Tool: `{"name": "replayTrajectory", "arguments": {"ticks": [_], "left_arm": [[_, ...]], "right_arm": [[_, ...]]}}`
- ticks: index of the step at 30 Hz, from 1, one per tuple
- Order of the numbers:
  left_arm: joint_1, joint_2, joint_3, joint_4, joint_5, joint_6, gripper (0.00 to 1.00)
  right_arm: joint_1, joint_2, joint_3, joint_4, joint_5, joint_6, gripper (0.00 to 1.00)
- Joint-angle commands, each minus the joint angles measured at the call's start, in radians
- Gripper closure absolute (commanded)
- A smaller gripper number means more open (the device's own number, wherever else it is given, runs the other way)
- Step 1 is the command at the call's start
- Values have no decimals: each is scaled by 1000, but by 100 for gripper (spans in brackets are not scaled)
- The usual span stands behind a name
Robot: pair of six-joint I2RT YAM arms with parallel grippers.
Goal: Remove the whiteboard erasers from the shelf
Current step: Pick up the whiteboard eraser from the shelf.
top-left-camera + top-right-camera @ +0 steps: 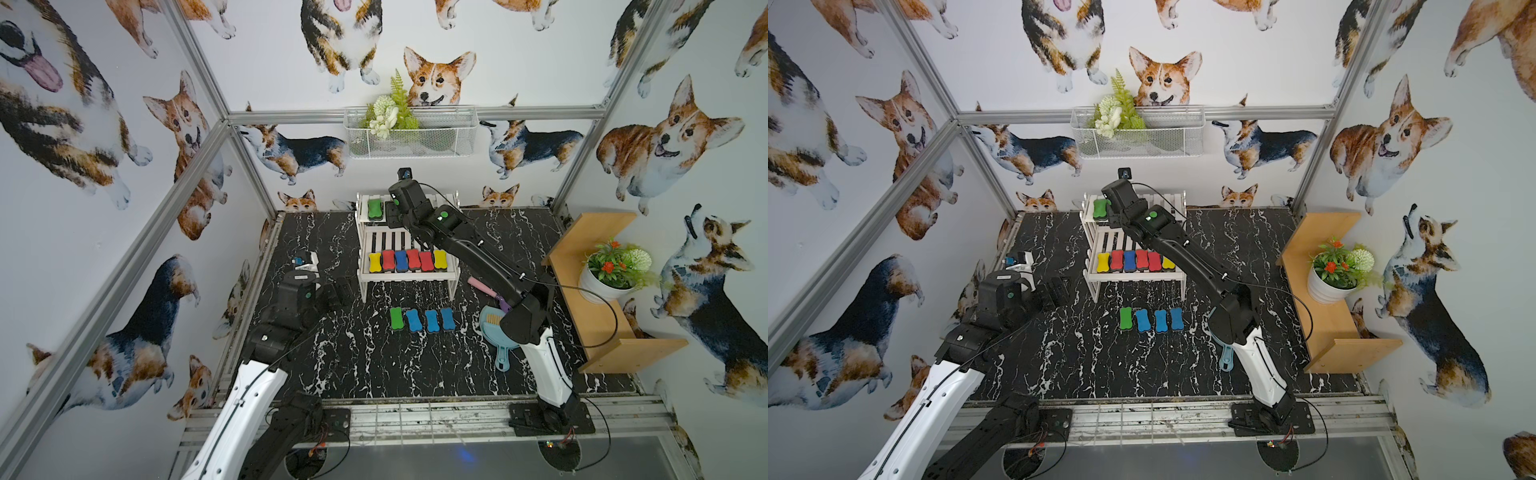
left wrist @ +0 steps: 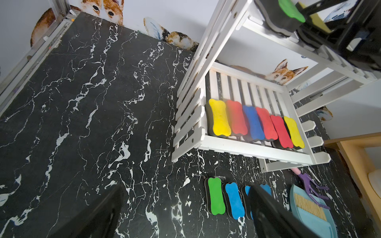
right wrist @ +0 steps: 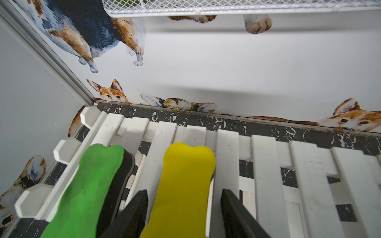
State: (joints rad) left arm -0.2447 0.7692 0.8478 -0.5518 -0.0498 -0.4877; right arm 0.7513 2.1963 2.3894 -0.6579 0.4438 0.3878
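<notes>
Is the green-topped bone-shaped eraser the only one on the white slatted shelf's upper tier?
No, a yellow-topped eraser lies beside it, between the fingers of the right gripper.

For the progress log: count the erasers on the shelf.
8. Lower tier of the shelf: six in a row, yellow, red, blue, red, red, yellow. Upper tier: green eraser and yellow eraser straddled by the right gripper. Its arm may hide more.

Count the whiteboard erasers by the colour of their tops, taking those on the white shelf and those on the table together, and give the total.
Red erasers: 3
Blue erasers: 4
Yellow erasers: 3
Green erasers: 2
Total: 12
</notes>
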Motion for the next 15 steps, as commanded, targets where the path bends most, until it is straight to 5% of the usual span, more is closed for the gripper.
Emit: {"name": "replayTrajectory", "arguments": {"ticks": [1,8,15], "left_arm": [[1,-3,-3,-5,-12,18,0],[1,-5,10,-9,-19,20,0],[1,-25,33,-19,-59,29,0]], "right_arm": [[-2,5,-1,-15,-2,11,48],[4,-95,-61,15,-30,33,58],[64,-380,-413,117,-116,103,60]]}}
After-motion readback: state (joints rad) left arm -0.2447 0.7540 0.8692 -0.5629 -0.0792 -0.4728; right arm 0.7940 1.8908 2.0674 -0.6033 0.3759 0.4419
